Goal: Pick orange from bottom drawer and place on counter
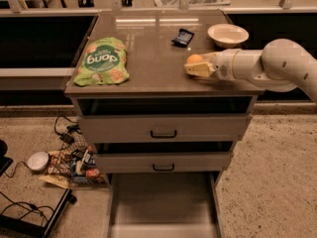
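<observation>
The gripper (197, 67) sits right of centre in the frame, over the right part of the counter (148, 58), at the end of a pale arm (277, 66) that reaches in level from the right edge. Its pale yellowish fingers (198, 72) point left and are pinched on the orange (195, 59), which shows as a small rounded cap just above the nearer finger and touching it. The lower half of the fruit is hidden behind that finger, so whether it rests on the counter surface cannot be told. Just up and to the right of the gripper stands a white bowl (228, 33), apart from it, and a dark packet (183, 36) lies up and slightly to the left. A green snack bag (101, 61) lies flat on the left part of the counter, well apart from the gripper. Below the counter edge the two upper drawers (163, 128) with black handles are shut. The bottom drawer (163, 202) is pulled out toward the lower edge of the frame, its flat floor showing. On the floor at lower left lie mixed wrappers (69, 162), a small white round thing (37, 160) and dark cables (64, 133).
</observation>
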Robot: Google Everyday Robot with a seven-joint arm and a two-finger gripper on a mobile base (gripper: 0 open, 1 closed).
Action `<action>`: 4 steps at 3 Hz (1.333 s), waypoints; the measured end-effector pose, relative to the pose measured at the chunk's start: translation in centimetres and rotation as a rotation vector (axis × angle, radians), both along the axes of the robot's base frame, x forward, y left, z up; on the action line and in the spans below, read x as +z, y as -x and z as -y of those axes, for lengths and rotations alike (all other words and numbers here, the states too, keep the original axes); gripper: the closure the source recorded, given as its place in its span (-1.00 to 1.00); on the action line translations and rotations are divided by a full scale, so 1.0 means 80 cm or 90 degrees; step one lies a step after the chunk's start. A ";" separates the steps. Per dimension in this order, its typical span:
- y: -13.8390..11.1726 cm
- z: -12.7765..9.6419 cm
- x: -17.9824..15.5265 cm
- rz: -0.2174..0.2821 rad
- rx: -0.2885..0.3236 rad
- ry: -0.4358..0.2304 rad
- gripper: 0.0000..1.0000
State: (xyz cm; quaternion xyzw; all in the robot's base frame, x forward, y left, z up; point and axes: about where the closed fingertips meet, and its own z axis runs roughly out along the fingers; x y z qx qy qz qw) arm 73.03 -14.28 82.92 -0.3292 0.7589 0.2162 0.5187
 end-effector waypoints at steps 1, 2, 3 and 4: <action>-0.002 -0.001 -0.005 -0.004 0.001 0.002 0.72; -0.002 -0.005 -0.006 -0.005 0.004 0.001 0.25; -0.002 -0.008 -0.007 -0.006 0.006 0.001 -0.21; -0.003 -0.012 -0.008 -0.006 0.009 0.000 -0.68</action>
